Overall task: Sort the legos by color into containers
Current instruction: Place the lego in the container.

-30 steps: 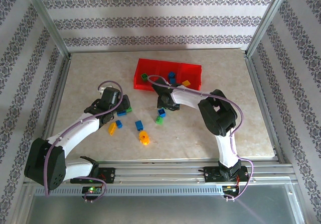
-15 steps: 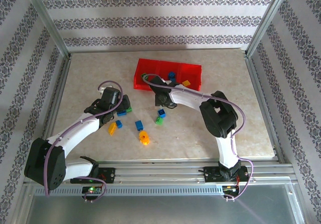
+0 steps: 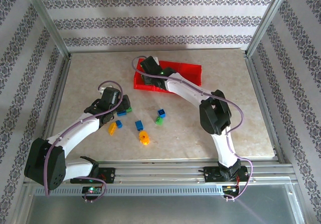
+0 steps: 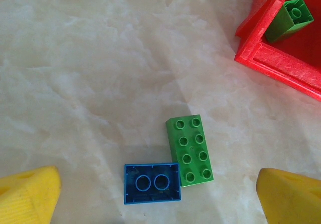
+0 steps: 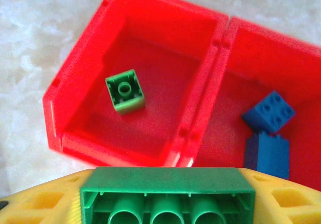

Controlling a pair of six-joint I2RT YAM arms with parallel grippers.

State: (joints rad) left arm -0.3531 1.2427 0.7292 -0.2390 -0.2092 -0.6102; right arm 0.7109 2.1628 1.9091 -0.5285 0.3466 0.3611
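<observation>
Delivery: your right gripper (image 5: 168, 201) grips a green brick (image 5: 168, 186) over the tray's (image 5: 55, 118) left bin (image 5: 150, 128), where a green cube (image 5: 125, 91) lies, so release next; your left gripper (image 4: 159, 199) gapes wide over loose bricks (image 4: 189, 149)

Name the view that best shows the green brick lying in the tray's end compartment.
Right wrist: the green brick lies whole and unobstructed on the compartment floor. Left wrist catches it partly behind the red tray's corner wall. In top external the right arm hangs over that compartment.
</observation>
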